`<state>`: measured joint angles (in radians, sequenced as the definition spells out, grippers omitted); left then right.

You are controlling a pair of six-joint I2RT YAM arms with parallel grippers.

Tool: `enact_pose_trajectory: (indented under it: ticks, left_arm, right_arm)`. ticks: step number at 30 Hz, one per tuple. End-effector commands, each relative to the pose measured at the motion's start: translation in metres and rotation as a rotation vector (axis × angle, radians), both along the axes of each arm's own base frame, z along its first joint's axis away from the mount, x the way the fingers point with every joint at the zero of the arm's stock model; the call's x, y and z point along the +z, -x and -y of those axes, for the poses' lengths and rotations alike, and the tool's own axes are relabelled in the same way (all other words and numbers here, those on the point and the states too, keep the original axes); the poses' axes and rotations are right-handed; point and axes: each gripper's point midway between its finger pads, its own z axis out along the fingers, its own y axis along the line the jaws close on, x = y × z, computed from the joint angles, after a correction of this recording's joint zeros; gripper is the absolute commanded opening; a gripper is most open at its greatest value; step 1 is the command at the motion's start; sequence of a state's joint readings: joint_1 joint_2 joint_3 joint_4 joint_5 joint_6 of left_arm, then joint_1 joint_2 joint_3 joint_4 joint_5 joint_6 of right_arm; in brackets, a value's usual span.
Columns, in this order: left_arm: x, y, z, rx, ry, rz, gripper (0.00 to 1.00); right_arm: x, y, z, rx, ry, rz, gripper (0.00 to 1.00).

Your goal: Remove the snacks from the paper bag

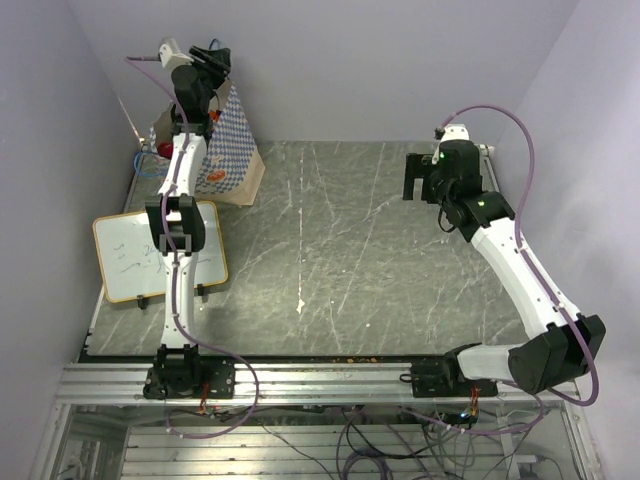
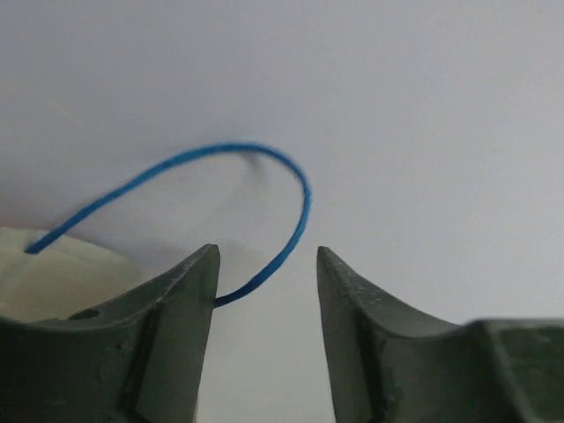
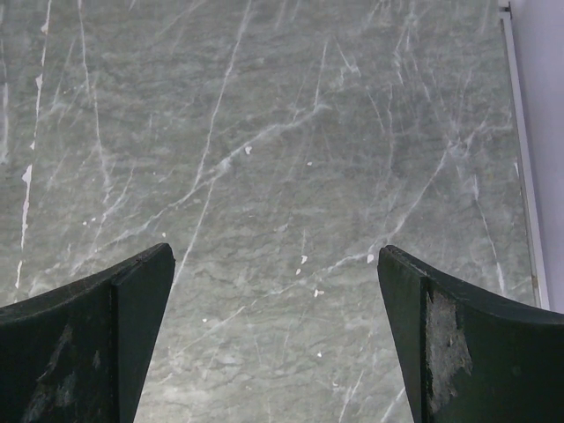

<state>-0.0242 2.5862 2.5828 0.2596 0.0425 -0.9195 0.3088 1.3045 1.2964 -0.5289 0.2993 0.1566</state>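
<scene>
Paper bag (image 1: 236, 152) upright at far left corner of table (image 1: 380, 250); left gripper (image 2: 266, 256) up at its top, jaws apart, blue cord handle (image 2: 176, 161) looping between them, not pinched; right gripper (image 3: 275, 254) spread wide above tabletop, right side.

The overhead view is lit evenly and softly; no hard shadows are thrown on the table (image 1: 350, 250). The walls (image 1: 400, 60) are given a pale violet tint. The white board (image 1: 130, 255) is nearly washed out, and its writing is hardly readable. Straight lines near the edges are bent a little by the lens. In the left wrist view the cord (image 2: 220, 154) is blurred along part of its arc, with a grey smear beside it on the bright background; the left fingers (image 2: 167, 352) are out of focus. In the right wrist view the table veins are shown sharply, while the right fingers (image 3: 88, 352) are dark and slightly soft.
</scene>
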Motion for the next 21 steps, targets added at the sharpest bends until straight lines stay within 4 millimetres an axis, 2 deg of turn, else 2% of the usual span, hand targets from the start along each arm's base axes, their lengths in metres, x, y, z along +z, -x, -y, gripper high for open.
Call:
enact_pose_trajectory:
  ticks: [1, 3, 4, 9, 11, 13, 17, 21]
  left_arm:
    - [0.006, -0.003, 0.001, 0.032, -0.022, 0.052, 0.54]
    - [0.007, -0.003, -0.001, 0.041, -0.05, 0.053, 0.54]
    - [0.006, -0.003, 0.0, 0.04, -0.063, 0.049, 0.5]
    - [0.001, -0.002, 0.001, 0.019, -0.074, 0.027, 0.27]
    - [0.004, -0.001, 0.0, 0.019, -0.073, 0.03, 0.15]
    - [0.011, 0.001, 0.002, 0.009, -0.069, 0.04, 0.09]
    - [0.021, 0.01, 0.016, -0.045, -0.069, 0.044, 0.07]
    - [0.03, 0.023, 0.046, -0.127, -0.095, 0.037, 0.07]
  right_arm:
    - [0.014, -0.008, 0.003, -0.016, -0.006, 0.036, 1.0]
    - [0.013, -0.009, 0.001, -0.015, -0.011, 0.031, 1.0]
    - [0.012, -0.01, 0.001, -0.014, -0.014, 0.029, 1.0]
    - [0.014, -0.012, -0.003, -0.002, -0.023, 0.031, 1.0]
    - [0.013, -0.012, -0.004, 0.005, -0.025, 0.029, 1.0]
    - [0.013, -0.013, -0.006, 0.014, -0.029, 0.029, 1.0]
    - [0.012, -0.013, -0.006, 0.014, -0.031, 0.031, 1.0]
    - [0.011, -0.011, -0.008, 0.021, -0.048, 0.033, 1.0]
